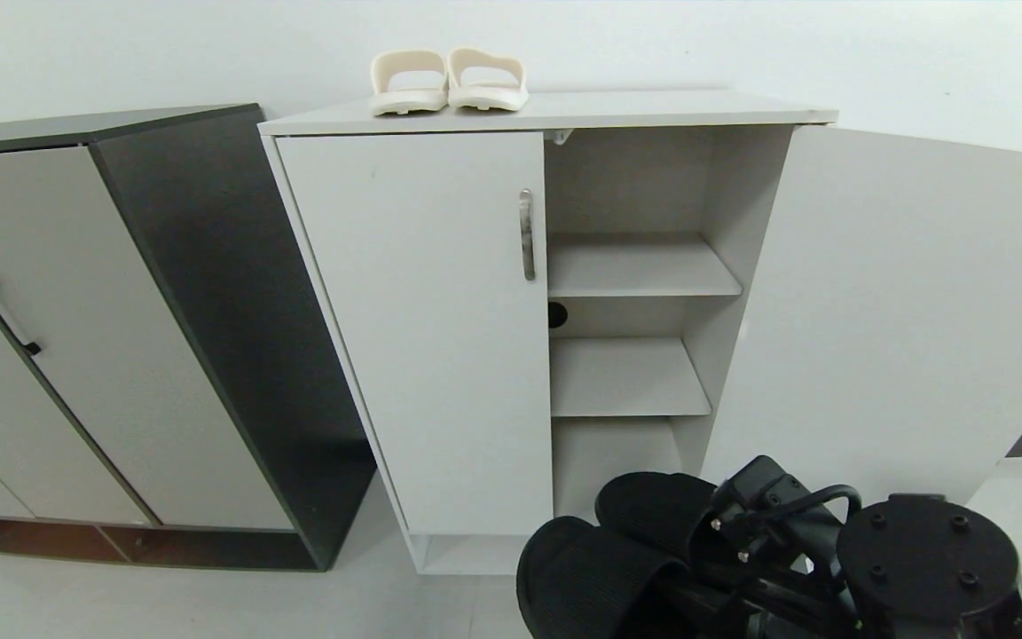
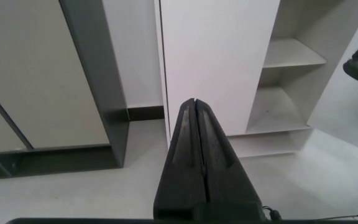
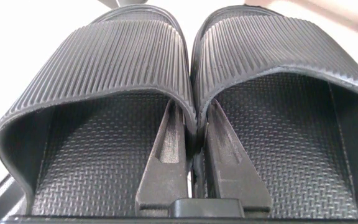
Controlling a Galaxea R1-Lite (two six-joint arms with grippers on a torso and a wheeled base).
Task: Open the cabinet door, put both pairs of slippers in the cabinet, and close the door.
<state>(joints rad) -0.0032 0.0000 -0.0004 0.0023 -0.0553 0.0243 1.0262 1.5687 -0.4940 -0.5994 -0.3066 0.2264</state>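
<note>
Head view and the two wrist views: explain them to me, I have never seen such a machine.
This is a two-armed robot on wheels. The wide picture comes from a camera on its head, the other two from cameras on its wrists. The right hand pinches the black slippers together by their inner walls. The left hand is shut and empty. Ahead stands the white cabinet, its right door open, showing shelves; the beige slippers sit on top.
</note>
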